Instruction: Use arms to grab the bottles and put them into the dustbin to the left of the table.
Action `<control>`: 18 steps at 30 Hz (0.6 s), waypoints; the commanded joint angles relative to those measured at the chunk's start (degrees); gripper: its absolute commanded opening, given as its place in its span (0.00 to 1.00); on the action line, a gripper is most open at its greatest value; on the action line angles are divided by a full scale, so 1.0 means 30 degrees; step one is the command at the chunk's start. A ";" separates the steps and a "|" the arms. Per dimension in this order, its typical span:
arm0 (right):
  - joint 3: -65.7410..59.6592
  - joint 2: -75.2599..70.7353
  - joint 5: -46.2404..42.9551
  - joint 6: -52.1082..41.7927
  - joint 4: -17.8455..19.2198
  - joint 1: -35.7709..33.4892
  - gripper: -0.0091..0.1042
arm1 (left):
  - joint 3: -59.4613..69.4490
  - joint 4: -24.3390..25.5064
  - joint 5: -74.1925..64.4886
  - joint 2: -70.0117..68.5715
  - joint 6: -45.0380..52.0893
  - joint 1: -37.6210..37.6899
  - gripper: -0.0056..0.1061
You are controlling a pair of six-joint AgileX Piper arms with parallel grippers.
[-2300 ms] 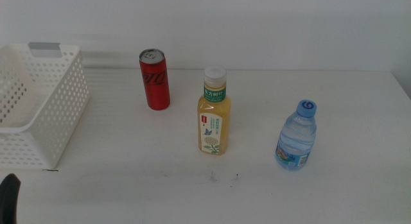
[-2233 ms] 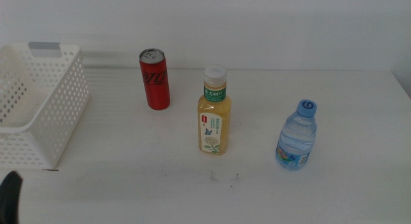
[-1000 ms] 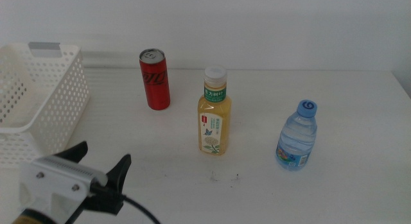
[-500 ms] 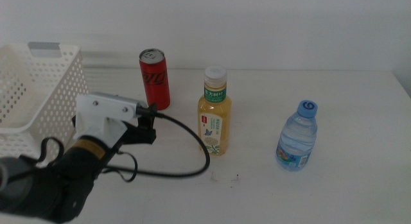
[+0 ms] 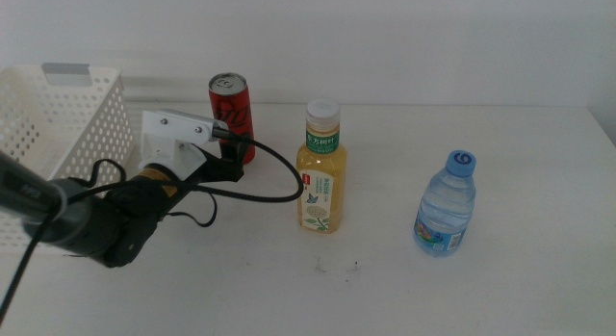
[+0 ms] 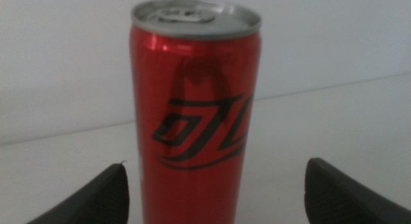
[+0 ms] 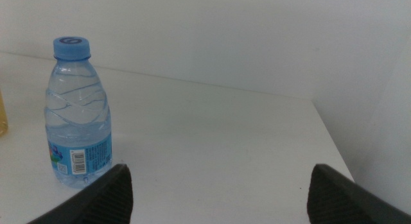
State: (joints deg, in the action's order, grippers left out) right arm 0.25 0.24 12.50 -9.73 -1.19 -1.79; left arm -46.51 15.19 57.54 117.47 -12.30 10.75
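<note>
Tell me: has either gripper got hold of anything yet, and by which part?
Nothing is held. The left gripper is open, its jaws flanking the red cola can without touching it. The right gripper is open too, apart from the water bottle.

red cola can (image 6: 196, 102) upright | between spread left tool (image 6: 218, 189) jaws

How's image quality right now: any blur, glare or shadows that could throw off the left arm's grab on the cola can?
Left wrist view: the cola can is close and slightly soft, a dark reflection on its front, the open left gripper at the picture's bottom edge. Middle view: even, bright light, faint shadows, the tea bottle sharp. Right wrist view: the water bottle is clear, no glare; the right gripper waits, open.
</note>
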 commanded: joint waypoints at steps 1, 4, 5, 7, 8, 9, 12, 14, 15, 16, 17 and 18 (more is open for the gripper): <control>-0.0083 -0.0082 -0.0173 -0.0111 0.0198 0.0096 0.86 | -0.0988 0.0316 -0.0069 0.0762 -0.0417 -0.0088 0.89; -0.0083 -0.0082 -0.0173 -0.0111 0.0198 0.0096 0.86 | -0.2059 0.0280 -0.0447 0.1636 -0.0445 -0.0121 0.89; -0.0083 -0.0082 -0.0173 -0.0111 0.0198 0.0096 0.86 | -0.2457 0.0280 -0.0568 0.1949 -0.0491 -0.0121 0.89; -0.0083 -0.0082 -0.0173 -0.0111 0.0198 0.0096 0.86 | -0.3178 0.0280 -0.0737 0.2575 -0.0581 -0.0121 0.89; -0.0083 -0.0082 -0.0173 -0.0111 0.0198 0.0096 0.86 | -0.3579 0.0280 -0.0816 0.2875 -0.0581 -0.0121 0.89; -0.0083 -0.0082 -0.0173 -0.0111 0.0198 0.0096 0.86 | -0.3974 0.0280 -0.0965 0.3170 -0.0581 -0.0121 0.89; -0.0083 -0.0082 -0.0173 -0.0111 0.0198 0.0096 0.86 | -0.5067 0.0280 -0.1310 0.3928 -0.0581 -0.0121 0.89; -0.0083 -0.0082 -0.0173 -0.0111 0.0198 0.0096 0.86 | -0.5674 0.0280 -0.1416 0.4383 -0.0581 -0.0121 0.89; -0.0083 -0.0082 -0.0173 -0.0111 0.0198 0.0096 0.86 | -0.6021 0.0280 -0.1475 0.4599 -0.0581 -0.0121 0.89; -0.0083 -0.0082 -0.0173 -0.0111 0.0198 0.0096 0.86 | -0.6297 0.0280 -0.1542 0.4820 -0.0581 -0.0121 0.89; -0.0083 -0.0082 -0.0173 -0.0111 0.0198 0.0096 0.86 | -0.6607 0.0280 -0.1583 0.5050 -0.0581 -0.0121 0.89; -0.0083 -0.0082 -0.0173 -0.0111 0.0198 0.0096 0.86 | -0.6886 0.0280 -0.1583 0.5195 -0.0581 -0.0121 0.89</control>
State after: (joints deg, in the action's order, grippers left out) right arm 0.20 0.24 12.50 -9.73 -1.19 -1.79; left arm -65.79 16.12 52.52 132.40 -13.48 10.46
